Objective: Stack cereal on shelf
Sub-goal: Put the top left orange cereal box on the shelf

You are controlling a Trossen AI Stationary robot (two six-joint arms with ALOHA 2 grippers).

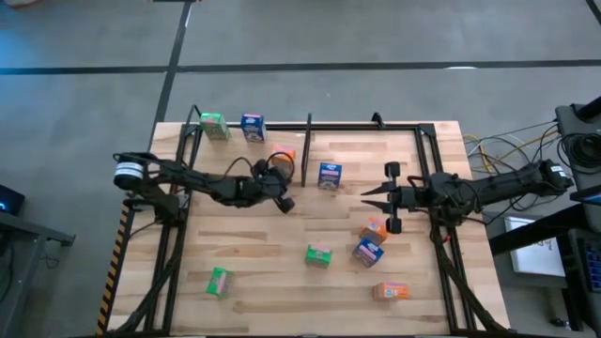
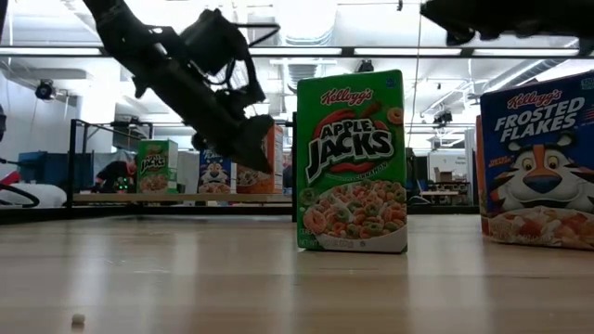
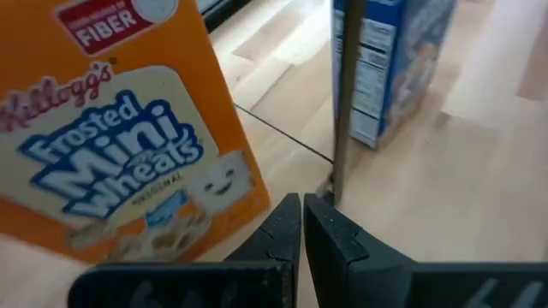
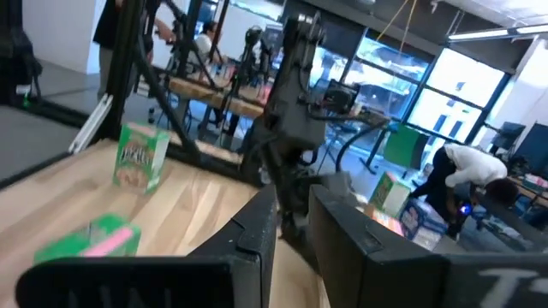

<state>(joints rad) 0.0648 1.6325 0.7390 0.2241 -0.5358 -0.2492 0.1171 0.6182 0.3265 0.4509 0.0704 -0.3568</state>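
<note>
Just ahead of the left gripper, we see an orange box of Frosted Mini-Wheats standing upright at the shelf's black divider rod; in the left wrist view its printed face fills the space beyond the fingertips, which are pressed together with nothing between them. The rod rises just past those tips, and a blue box stands on the rod's other side, apart from it. We think the tips sit near the orange box's lower corner without touching, though the close view leaves that unsure. The left arm reaches in low across the table from its side, angled down toward the boards.

Farther from this gripper, along the shelf's back rail, a green box and a second blue box stand side by side. The open boards nearer the front edge hold two more green boxes, a blue box standing beside an orange one, and another orange box near the front corner. Bare wood lies between them.

The right gripper hovers above the boards beyond the rod, fingers slightly parted and holding nothing, pointed toward the left arm, with the blue and orange pair just beneath its wrist.
</note>
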